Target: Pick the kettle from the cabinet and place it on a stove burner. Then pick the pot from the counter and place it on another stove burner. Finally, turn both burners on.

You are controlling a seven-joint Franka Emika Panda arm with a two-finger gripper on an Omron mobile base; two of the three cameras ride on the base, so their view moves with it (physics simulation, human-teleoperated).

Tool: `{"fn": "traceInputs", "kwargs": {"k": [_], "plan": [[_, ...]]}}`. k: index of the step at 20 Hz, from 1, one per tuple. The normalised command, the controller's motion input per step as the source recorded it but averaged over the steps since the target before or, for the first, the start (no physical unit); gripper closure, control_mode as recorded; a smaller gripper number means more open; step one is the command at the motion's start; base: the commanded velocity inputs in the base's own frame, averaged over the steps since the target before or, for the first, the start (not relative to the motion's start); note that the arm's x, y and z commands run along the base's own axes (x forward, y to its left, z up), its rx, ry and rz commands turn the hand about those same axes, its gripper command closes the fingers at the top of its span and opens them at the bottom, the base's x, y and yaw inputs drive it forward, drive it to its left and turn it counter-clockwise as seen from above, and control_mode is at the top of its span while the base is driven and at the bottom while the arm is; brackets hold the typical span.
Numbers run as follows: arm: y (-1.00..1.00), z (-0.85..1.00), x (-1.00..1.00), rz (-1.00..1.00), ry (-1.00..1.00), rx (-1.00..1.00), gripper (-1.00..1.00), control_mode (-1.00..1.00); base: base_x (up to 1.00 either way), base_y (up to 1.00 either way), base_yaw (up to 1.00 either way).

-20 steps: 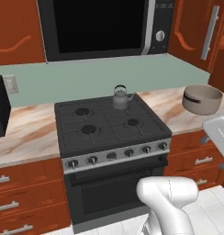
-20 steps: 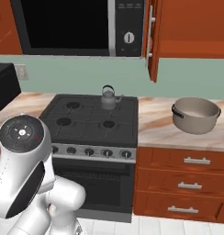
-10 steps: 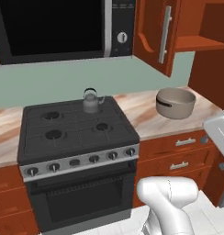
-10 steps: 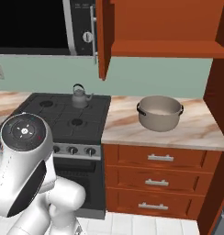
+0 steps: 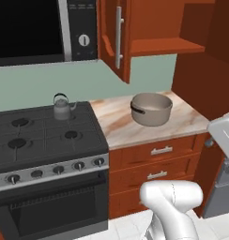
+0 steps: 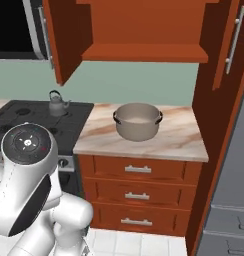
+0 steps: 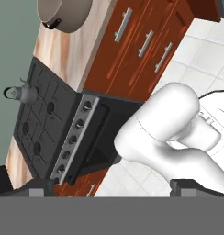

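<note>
Wide round grey-beige metal pot [image 7: 64, 14]: top cut off by hand view's upper edge. Black cooktop [image 5: 36, 136]: left part cut by left base view's edge. Silver front knobs [image 5: 79, 165]: markings too small to read.

A grey pot [image 6: 137, 121] is seen standing on the marble counter [image 6: 181, 137], under the open wooden cabinet [image 6: 144, 30]. A small kettle [image 6: 56, 104] is set on the black stove [image 6: 24, 117] to its left.

Even, bright rendered light, soft faint shadows, no glare or blur, perhaps slightly coarse texture.
</note>
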Motion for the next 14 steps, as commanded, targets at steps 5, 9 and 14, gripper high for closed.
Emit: {"fn": "traceInputs", "kwargs": {"k": [5,9,14], "plan": [[0.00,0.00,0.00,0.00,0.00,0.00,-1.00,1.00,0.37,-0.40,0.01],[0.00,0.00,0.00,0.00,0.00,0.00,-1.00,1.00,0.73,-0.13,0.01],[0.00,0.00,0.00,0.00,0.00,0.00,-1.00,1.00,0.64,-0.12,0.00]]}}
